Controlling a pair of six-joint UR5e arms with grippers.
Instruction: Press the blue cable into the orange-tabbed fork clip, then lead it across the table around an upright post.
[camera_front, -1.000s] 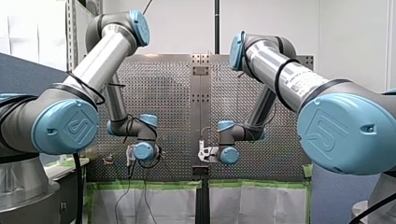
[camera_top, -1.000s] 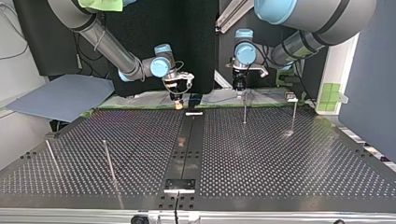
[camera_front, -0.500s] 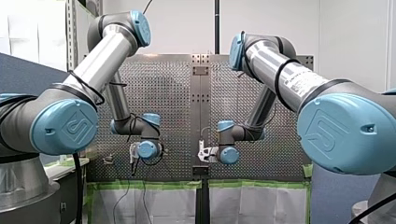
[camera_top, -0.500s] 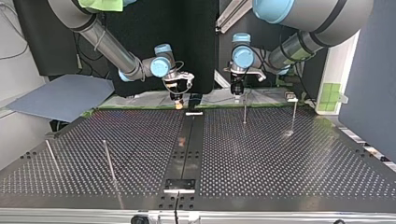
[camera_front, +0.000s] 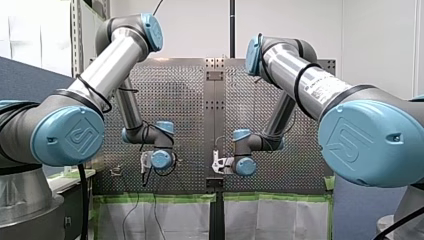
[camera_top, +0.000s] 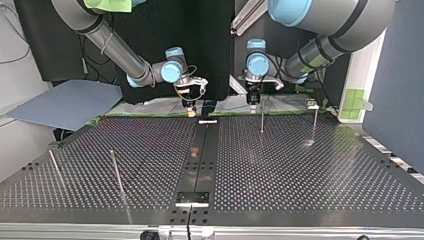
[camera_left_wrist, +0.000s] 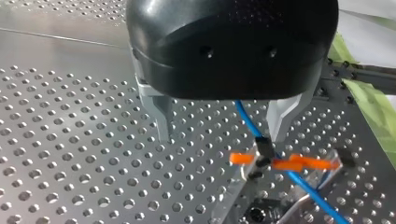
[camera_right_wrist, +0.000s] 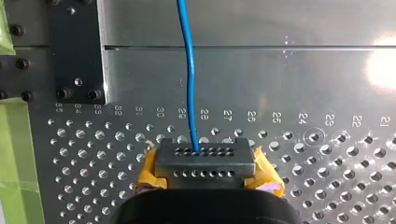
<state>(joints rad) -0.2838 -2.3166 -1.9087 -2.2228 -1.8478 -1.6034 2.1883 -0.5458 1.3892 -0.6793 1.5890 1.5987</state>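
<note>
My left arm's wrist has edged toward the middle of the perforated table (camera_front: 175, 100) over the past second; my right arm has kept its place. In the front view, my left gripper (camera_front: 145, 165) and my right gripper (camera_front: 218, 164) hang low over the table's near, green-taped edge, one on either side of its centre strip.

In the top view both grippers work at the far edge. My right gripper (camera_top: 190, 111), tipped in yellow, is at the centre strip. My left gripper (camera_top: 253, 99) is just behind an upright post (camera_top: 262, 120).

In the left wrist view, my left gripper's (camera_left_wrist: 220, 137) metal fingers stand apart and hold nothing. The blue cable (camera_left_wrist: 247, 121) runs just beside one finger and crosses the orange-tabbed fork clip (camera_left_wrist: 280, 163) between its tabs, near the table's taped edge.

In the right wrist view, my right gripper's (camera_right_wrist: 204, 154) yellow-padded fingers are clamped on a grey block with holes, from which the blue cable (camera_right_wrist: 189, 93) runs straight ahead over the centre plate.
</note>
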